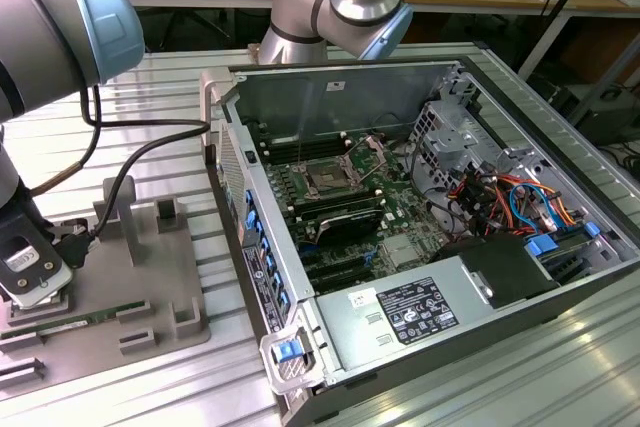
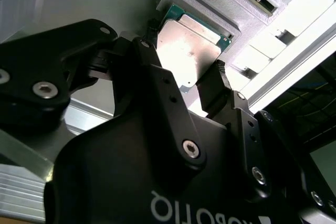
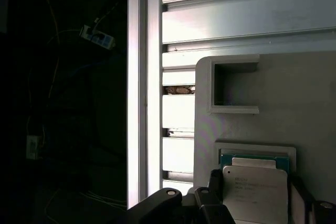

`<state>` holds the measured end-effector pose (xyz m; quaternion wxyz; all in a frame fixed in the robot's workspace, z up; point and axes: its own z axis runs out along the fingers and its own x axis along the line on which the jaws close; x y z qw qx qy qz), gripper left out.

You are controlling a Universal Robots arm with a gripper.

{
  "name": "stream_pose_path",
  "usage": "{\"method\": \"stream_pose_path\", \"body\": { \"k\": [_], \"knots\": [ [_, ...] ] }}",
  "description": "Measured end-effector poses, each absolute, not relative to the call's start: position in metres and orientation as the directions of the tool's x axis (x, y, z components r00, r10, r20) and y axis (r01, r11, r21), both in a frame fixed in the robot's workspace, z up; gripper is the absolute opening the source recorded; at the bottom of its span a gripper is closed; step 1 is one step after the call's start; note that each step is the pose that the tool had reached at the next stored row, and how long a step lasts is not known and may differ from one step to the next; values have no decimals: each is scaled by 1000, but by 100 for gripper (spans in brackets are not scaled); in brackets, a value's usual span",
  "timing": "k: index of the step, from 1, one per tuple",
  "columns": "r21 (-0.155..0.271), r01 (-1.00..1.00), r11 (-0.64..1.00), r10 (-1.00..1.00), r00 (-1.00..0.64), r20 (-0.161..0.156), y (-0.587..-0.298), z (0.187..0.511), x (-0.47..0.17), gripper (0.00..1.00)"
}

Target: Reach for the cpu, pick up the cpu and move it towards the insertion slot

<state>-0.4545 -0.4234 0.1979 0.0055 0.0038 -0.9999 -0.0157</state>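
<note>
Hanging low over the grey plastic tray (image 1: 150, 287) on the slatted aluminium counter (image 1: 170, 87), your black gripper (image 1: 35, 269) had its jaws closed, as far as both wrist views showed, against two opposite edges of the cpu (image 2: 191, 51), a small flat square chip with a silvery metal top and a thin green rim. That chip sat at the tray's square recess; whether it had cleared the recess floor could not be told. It was well apart from the insertion slot (image 1: 328, 175), the dark square socket with a shiny metal frame on the green motherboard inside the open computer case (image 1: 330, 87). You could have judged the chip light and stiff, slick on its metal top and probably delicate underneath. Its side edges, taken squarely, were the place to hold, with gentle pressure so it could neither tilt nor slip.
</note>
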Motion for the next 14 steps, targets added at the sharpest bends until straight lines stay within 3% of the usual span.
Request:
{"method": "stream_pose_path", "body": {
  "k": [14],
  "knots": [
    [31,-7,999,-8,-1000,11,-423,202,-455,55]
  ]
}}
